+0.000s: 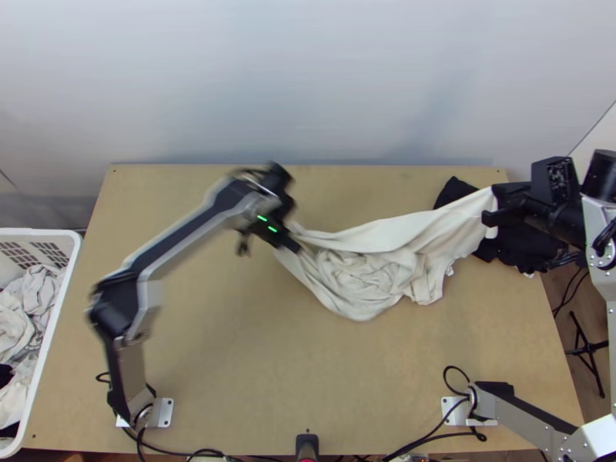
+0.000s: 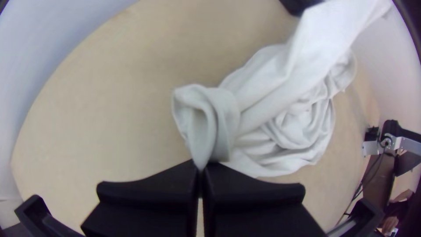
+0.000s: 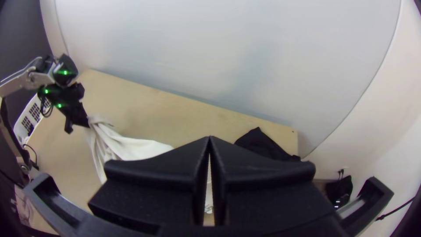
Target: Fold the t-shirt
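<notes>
Holding the off-white cloth t-shirt [image 1: 362,277] at 2 points, you have it strung across the table between your 2 grippers. Your left gripper [image 1: 296,246], out past the middle of the light wooden table [image 1: 254,369], has its 2 wide black fingers pressed together on a gathered end; in the left wrist view a fold of cloth curls over their tips. Your right gripper [image 1: 494,208], by the table's right side toward the far edge, pinches another end between its narrowed fingers.

From the right grip, a long pale band runs down and across to the left one. Below that band the rest of the shirt lies bunched on the wood, heaped in loose wrinkles, with its rounded lower hem toward you.

For room, you have a broad stretch of tabletop between the bunch and the near edge, and a narrower strip between the shirt and the far edge. On the right you are tighter: a crumpled black cloth [image 1: 508,245] lies beneath and beside your right gripper, reaching the table's right edge. Along the left edge stands a white plastic basket [image 1: 65,277] of clothes, well apart from the shirt. Black cables [image 1: 181,453] run by the near edge, around the arm bases.
</notes>
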